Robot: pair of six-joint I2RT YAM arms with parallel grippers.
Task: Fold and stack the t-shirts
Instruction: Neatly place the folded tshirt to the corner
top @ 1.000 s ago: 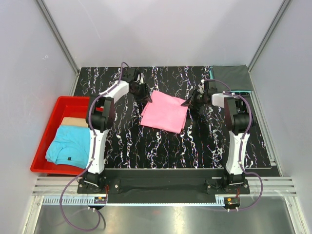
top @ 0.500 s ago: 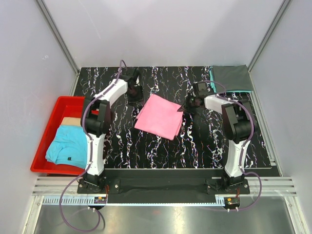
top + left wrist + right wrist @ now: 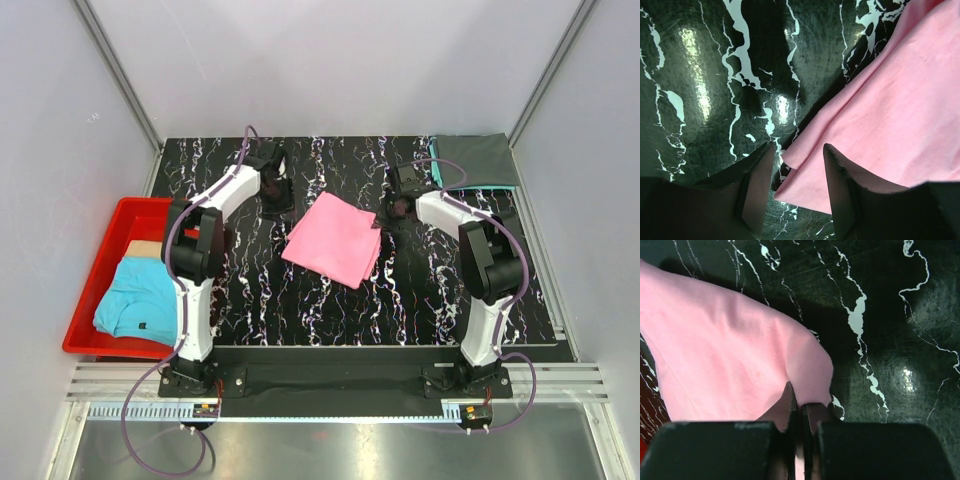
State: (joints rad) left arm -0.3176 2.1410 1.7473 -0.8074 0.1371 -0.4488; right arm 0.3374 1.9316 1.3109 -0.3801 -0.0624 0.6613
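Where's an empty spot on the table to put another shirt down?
The bare table in front of the pink t-shirt, down to the near edge, is free; so is the back strip behind it. Crowded: the red bin, and the back right corner with the grey t-shirt.

Pink t-shirt [image 3: 890, 115] — cut off by left wrist view's edge; rest unseen.

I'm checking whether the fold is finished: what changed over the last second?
The left gripper let go of the pink t-shirt at its far-left corner and drew back leftward, jaws open. The shirt settled slightly nearer the arms. The right gripper stays shut on its right corner. The light blue t-shirt, red bin and dark grey t-shirt did not move.
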